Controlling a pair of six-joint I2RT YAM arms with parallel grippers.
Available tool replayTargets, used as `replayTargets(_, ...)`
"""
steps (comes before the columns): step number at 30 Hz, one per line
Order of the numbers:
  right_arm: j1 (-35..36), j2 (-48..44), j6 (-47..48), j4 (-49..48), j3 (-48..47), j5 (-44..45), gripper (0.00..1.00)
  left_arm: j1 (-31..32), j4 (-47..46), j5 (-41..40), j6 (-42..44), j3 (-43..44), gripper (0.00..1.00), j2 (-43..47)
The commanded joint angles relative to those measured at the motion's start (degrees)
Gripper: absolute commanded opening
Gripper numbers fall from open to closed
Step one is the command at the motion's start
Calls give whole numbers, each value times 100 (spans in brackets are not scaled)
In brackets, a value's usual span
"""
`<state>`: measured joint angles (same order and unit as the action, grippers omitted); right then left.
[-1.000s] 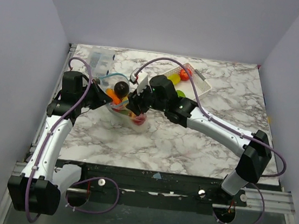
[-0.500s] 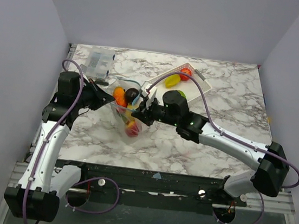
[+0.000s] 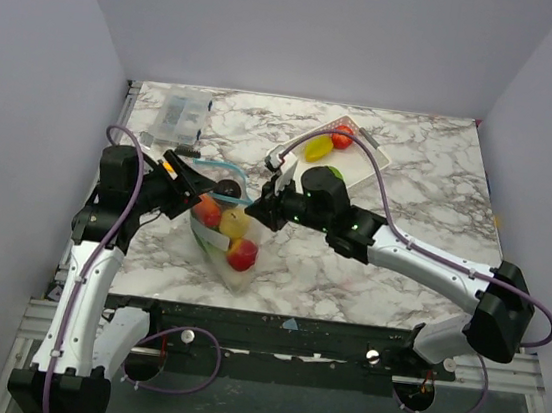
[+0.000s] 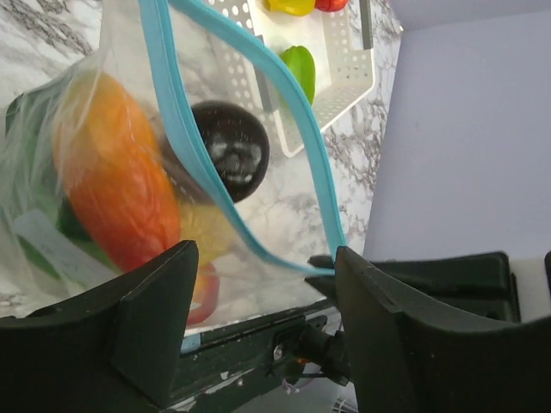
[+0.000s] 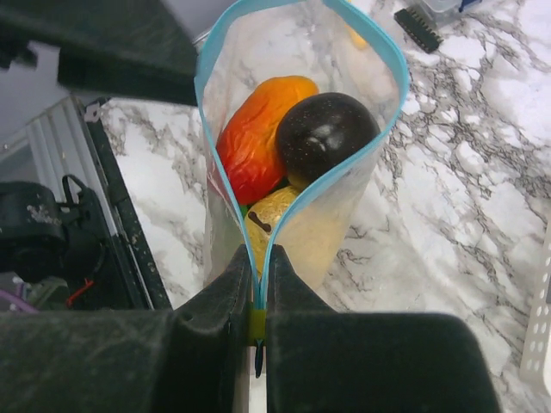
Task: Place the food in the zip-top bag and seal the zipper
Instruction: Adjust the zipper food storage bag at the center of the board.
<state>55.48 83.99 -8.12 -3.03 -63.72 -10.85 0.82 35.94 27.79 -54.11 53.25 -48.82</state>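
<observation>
Pinching one end of the zipper (image 5: 200, 86) with its jaws fully closed, the right gripper (image 5: 258, 284) is holding up the zip-top bag (image 5: 331, 228), whose mouth is gaping in a wide loop above the desk (image 3: 432, 165). The left gripper (image 4: 263, 258) is standing at the opposite side with its jaws spread wide and clamping nothing; whether a finger is brushing the film I cannot tell.

Inside the bag, an orange piece (image 5: 258, 129) and a dark round piece (image 5: 325, 133) are sitting high, just beneath the strip, with a yellow piece (image 5: 275, 219) under them. Beyond, a green piece (image 4: 297, 69) is lying in the white basket (image 3: 372, 163), so the loading is probably not finished.

The main risks, as I am judging them:
- One small pinch seems to be carrying the whole load, so the slick strip could be slipping free under the weight, dropping the bag and spilling food.
- The dark piece is crowding the mouth, so pressing the strip shut over it could be leaving a gap or popping it out.
- If the left gripper closes on loose film below the strip, the two tracks may be meeting crooked and failing to lock.
</observation>
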Motion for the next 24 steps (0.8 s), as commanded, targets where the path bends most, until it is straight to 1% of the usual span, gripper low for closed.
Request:
replayTargets(1, -20, 10, -919, 651, -673, 978, 0, -29, 448, 290, 319, -139, 67, 555)
replayTargets(4, -20, -217, -1697, 999, -832, 1454, 0, -29, 300, 530, 687, -116, 67, 743)
replayTargets(6, -20, -431, -2306, 1251, -886, 1860, 1, 2, 37, 622, 1017, -111, 67, 820)
replayTargets(9, -20, -731, -3027, 1501, -869, 2005, 0, 164, -541, 899, 1589, -183, 66, 885)
replayTargets(12, -20, -994, -3553, 1741, -852, 2000, 0, 697, -829, 1014, 2062, 40, 65, 659)
replayTargets(15, -20, -1286, -3768, 1969, -813, 2052, 0, 1673, -567, 346, 2606, 641, 64, 148)
replayTargets(17, -20, -1562, -3746, 2172, -783, 2144, 0, 2057, -552, 272, 2755, 936, 65, -123)
replayTargets(19, -16, -1856, -3621, 2527, -781, 2461, 0, 2169, -713, 614, 2764, 1038, 65, -258)
replayTargets(24, -20, -2554, -3237, 3552, -753, 3422, 0, 2284, -1110, 1259, 2814, 1047, 65, -269)
